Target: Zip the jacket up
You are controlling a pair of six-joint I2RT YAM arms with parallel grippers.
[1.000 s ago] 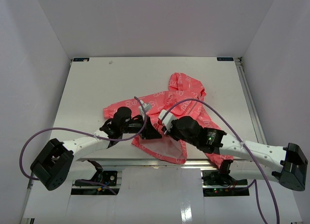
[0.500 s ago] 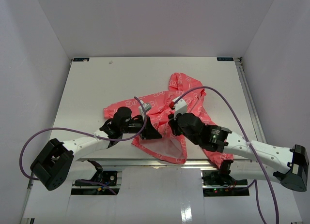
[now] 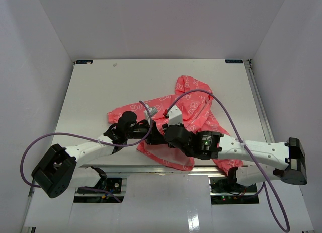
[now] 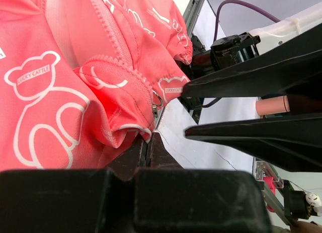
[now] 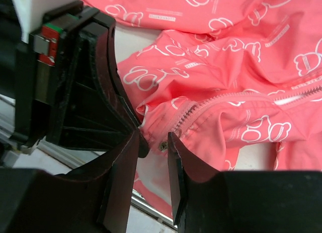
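Right now, top view: the L arm is coming in from 7 o'clock w/ a purple cable point(image 3: 75, 136) looping along it. Its left gripper point(image 3: 158, 138) is sitting low on the jacket point(image 3: 193, 99), near the hem. The right gripper point(image 3: 169, 134) is hanging just beside it, its arm stretching in from 4 o'clock. The jacket is lying rumpled on the white table point(image 3: 100, 82), a bit toward 4 o'clock of centre. Its hood is pointing to 1 o'clock, and the hem, w/ white lining point(image 3: 176, 154) showing, is reaching the 6 o'clock edge.

L wrist view: the left gripper point(image 4: 148, 146) is pinching tight on the jacket point(image 4: 60, 97) hem, fabric bunching just above the closed tips. Zipper teeth point(image 4: 108, 29) are running up toward 11 o'clock. A small metal pull ring point(image 4: 157, 99) is hanging just above the pinch. A bear outline print point(image 4: 29, 78) is reading "LUCKY CATTLE"; the same words are showing on a 2nd print by the ring. At 3 o'clock the right gripper's fingers point(image 4: 236, 82) are standing apart as two black wedges.

R wrist view: the left gripper point(image 5: 137, 135) is crowding in from 9 o'clock, meeting the jacket point(image 5: 241, 67) at the zipper's lower end. It's carrying a red/green sticker point(image 5: 48, 42), text too small to read. The right gripper point(image 5: 153, 150) is hovering w/ jaws parted. The zipper slider point(image 5: 162, 145) is sitting in the gap, w/ neither finger clamping it.
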